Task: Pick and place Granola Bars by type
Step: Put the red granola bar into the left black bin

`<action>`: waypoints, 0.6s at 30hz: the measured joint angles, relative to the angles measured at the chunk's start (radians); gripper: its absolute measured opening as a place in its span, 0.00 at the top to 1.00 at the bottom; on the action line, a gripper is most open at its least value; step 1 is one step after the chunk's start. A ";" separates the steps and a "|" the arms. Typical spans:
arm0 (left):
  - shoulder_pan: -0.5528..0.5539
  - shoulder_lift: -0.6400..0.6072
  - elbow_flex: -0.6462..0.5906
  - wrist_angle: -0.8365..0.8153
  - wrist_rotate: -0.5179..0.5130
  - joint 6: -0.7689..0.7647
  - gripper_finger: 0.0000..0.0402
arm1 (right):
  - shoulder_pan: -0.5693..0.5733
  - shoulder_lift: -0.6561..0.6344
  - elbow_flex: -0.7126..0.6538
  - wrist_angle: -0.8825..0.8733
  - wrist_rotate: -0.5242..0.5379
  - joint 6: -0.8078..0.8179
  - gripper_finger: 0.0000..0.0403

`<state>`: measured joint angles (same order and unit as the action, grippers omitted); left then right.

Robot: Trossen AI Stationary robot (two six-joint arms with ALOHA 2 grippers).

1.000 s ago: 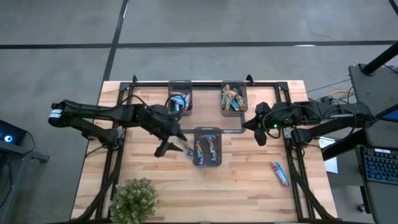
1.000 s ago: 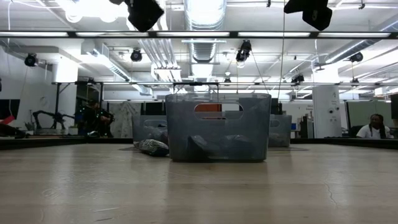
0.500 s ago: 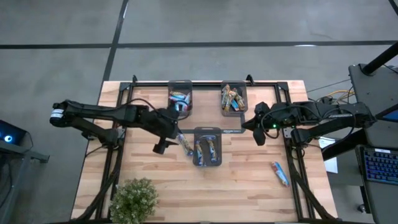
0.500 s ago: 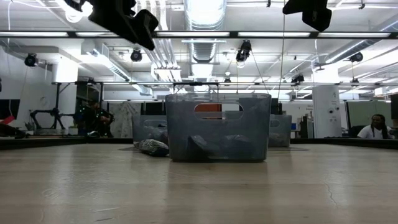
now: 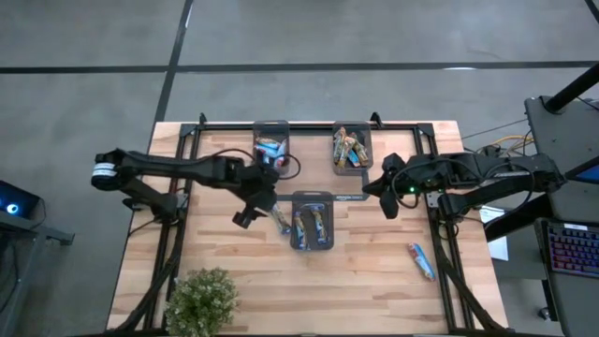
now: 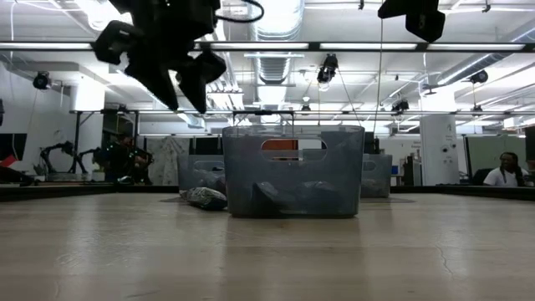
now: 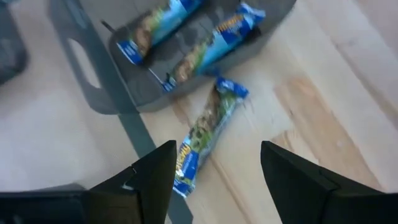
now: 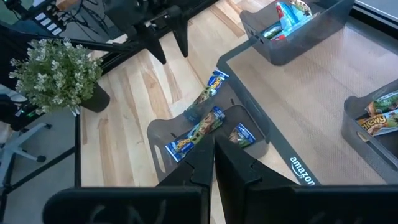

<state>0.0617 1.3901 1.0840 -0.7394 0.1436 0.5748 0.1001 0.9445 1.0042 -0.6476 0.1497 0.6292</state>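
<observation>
- The left gripper has come down toward the table over the last second: 1 second ago it was higher up, and now it hangs above the wood with its arm drawn in toward the far-left tray.
- Its jaws stand apart and hold nothing; the left wrist view shows both fingers spread with bare wood between them.
- A green-and-blue granola bar lies flat on the table directly below that opening, just beside the outer wall of the near tray, not inside it.
- The same loose bar shows in the right wrist view, touching or nearly touching the tray's corner.
- Judgement: the bar looks either released short of the tray or not yet grasped, so this piece is unsorted and a further descent is needed.
- The near tray holds 2 or 3 bars of a similar green-and-blue kind; the far-left tray and the far-right tray each hold other bars.
- 1 more bar lies alone on the wood near the right edge of the table, well apart from every tray.
- The right gripper waits over the mat right of the near tray, fingers together and empty.
- In the low view, the left gripper hangs left of the tray, its fingertips just above rim height.
</observation>
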 joint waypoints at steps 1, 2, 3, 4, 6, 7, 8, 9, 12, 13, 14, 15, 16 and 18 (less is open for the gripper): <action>0.001 0.013 0.004 -0.012 0.001 0.015 0.46 | 0.000 0.001 0.000 0.000 0.000 0.000 0.98; 0.002 0.026 0.007 -0.020 0.001 0.028 0.46 | 0.000 0.002 0.000 0.000 0.000 0.000 0.98; 0.002 0.039 0.010 -0.023 0.000 0.039 0.46 | 0.000 0.004 0.000 0.000 0.000 0.000 0.98; 0.002 0.052 0.012 -0.028 0.000 0.050 0.46 | 0.000 0.006 0.000 0.000 0.000 0.000 0.98; 0.002 0.077 0.019 -0.039 -0.004 0.069 0.46 | 0.000 0.007 0.000 0.000 0.000 0.000 0.98; 0.002 0.088 0.024 -0.045 -0.005 0.082 0.46 | 0.000 0.008 0.000 0.000 0.000 0.000 0.98; 0.002 0.100 0.029 -0.050 -0.009 0.097 0.46 | 0.000 0.007 0.000 0.000 0.000 0.000 0.98; 0.002 0.112 0.034 -0.057 -0.022 0.115 0.46 | 0.000 0.007 0.000 0.000 0.000 0.000 0.98; 0.004 0.150 0.050 -0.073 -0.067 0.174 0.46 | 0.000 0.007 0.000 0.000 0.000 0.000 0.98; 0.006 0.162 0.060 -0.077 -0.076 0.186 0.46 | 0.000 0.007 0.000 0.000 0.000 0.000 0.98; 0.009 0.174 0.070 -0.085 -0.077 0.192 0.46 | 0.000 0.007 0.000 0.000 0.000 0.000 0.98; 0.010 0.185 0.080 -0.097 -0.079 0.192 0.46 | 0.000 0.007 0.000 0.000 0.000 0.000 0.98; 0.012 0.196 0.090 -0.103 -0.079 0.193 0.46 | 0.000 0.007 0.000 0.000 0.000 0.000 0.98; 0.013 0.211 0.107 -0.104 -0.082 0.193 0.46 | 0.000 0.007 0.000 0.000 0.000 0.000 0.98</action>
<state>0.0750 1.6009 1.1911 -0.8433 0.0611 0.7677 0.1001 0.9516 1.0039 -0.6472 0.1501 0.6289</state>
